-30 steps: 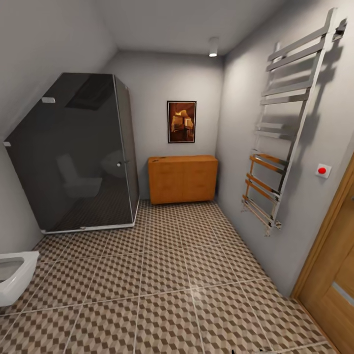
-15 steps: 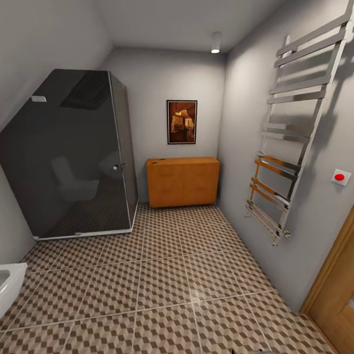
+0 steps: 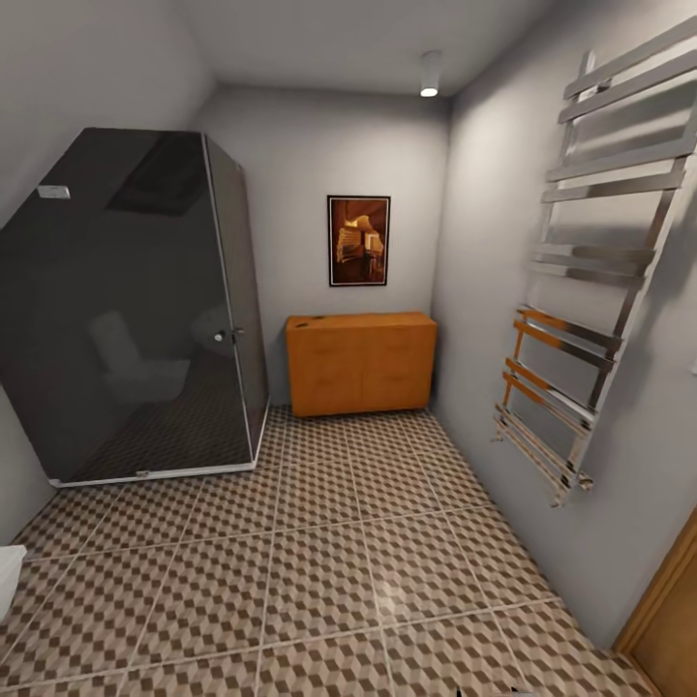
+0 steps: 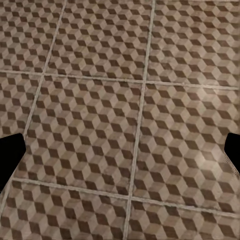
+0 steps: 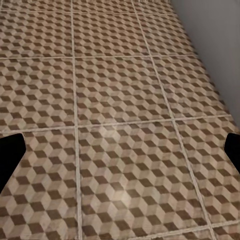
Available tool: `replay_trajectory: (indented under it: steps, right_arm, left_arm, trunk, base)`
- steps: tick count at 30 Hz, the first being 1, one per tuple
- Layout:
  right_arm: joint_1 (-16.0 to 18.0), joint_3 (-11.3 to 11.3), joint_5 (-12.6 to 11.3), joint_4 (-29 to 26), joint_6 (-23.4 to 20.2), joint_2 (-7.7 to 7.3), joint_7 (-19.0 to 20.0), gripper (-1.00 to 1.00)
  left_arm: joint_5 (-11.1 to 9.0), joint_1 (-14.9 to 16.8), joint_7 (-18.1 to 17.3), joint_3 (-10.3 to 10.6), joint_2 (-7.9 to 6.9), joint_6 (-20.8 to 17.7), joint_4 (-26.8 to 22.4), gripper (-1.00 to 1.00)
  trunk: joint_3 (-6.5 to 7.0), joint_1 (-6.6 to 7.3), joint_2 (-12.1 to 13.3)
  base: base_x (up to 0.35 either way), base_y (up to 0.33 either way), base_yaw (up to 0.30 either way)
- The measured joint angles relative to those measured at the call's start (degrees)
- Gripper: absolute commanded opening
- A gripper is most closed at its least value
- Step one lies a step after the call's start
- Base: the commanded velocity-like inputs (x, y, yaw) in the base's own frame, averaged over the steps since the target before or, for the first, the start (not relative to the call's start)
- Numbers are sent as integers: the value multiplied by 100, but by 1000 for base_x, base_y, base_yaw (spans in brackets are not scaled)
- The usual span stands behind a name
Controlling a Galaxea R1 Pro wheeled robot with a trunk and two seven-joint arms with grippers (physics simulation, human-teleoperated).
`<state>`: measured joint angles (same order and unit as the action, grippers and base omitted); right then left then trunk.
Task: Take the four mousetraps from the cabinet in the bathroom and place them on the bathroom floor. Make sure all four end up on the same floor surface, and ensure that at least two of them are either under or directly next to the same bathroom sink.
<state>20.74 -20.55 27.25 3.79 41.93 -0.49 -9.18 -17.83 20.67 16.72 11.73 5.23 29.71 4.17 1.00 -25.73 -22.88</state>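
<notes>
The orange-brown cabinet [image 3: 361,362] stands shut against the far wall in the head view, under a framed picture. Small dark things, likely the mousetraps, are on the left of the cabinet's top. The bathroom floor [image 3: 319,552] of cube-pattern tiles stretches from me to the cabinet. In the left wrist view my left gripper [image 4: 120,155] hangs open over the bathroom floor [image 4: 125,100], with dark fingertips [image 4: 10,160] at the picture's two sides and nothing between them. My right gripper [image 5: 120,152] is open the same way above the bathroom floor [image 5: 115,90], close to a grey wall.
A dark glass shower enclosure [image 3: 136,310] fills the left side. A chrome towel rail [image 3: 590,281] juts from the right wall. A wooden door edge [image 3: 668,620] sits at the lower right and a white ceramic fixture [image 3: 8,581] at the lower left edge.
The camera has moved forward into the room: the cabinet and shower look slightly larger, and the door, red wall button and white fixture have slid toward or past the picture's edges.
</notes>
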Motion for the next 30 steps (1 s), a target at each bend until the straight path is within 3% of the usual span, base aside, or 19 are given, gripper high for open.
replay_trajectory:
  steps: [30]
  right_arm:
    - [1,0,0,0,0,0,15,100]
  left_arm:
    - [0,0,-2,0,9,-2,0,100]
  trunk:
    - [0,0,0]
  base:
    - [325,0,0]
